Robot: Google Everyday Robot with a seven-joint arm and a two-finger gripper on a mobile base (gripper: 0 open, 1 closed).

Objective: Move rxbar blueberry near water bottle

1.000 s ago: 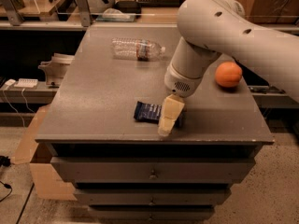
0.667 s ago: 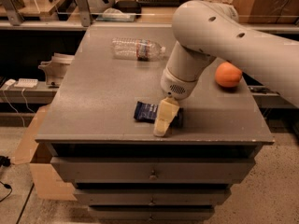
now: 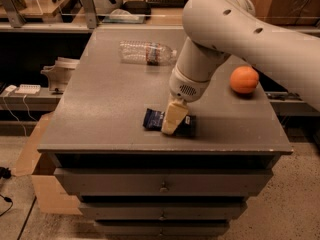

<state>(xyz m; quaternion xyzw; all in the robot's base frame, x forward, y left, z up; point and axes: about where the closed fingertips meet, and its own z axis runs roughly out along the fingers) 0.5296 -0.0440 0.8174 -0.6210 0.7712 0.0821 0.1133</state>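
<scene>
The rxbar blueberry (image 3: 154,119), a flat dark navy wrapper, lies on the grey cabinet top (image 3: 110,99) near its front edge. My gripper (image 3: 172,121) points down onto the middle of the bar and hides that part, so the bar shows on both sides of it. The water bottle (image 3: 147,52), clear and crinkled with a dark label band, lies on its side toward the back of the top, well beyond the bar.
A round orange fruit (image 3: 244,79) sits at the right side of the top. My white arm (image 3: 235,29) reaches in from the upper right. A cardboard box (image 3: 42,184) stands on the floor at the left. Shelves with clutter run behind.
The gripper has shifted slightly left over the bar. The bar, bottle and orange stay where they were.
</scene>
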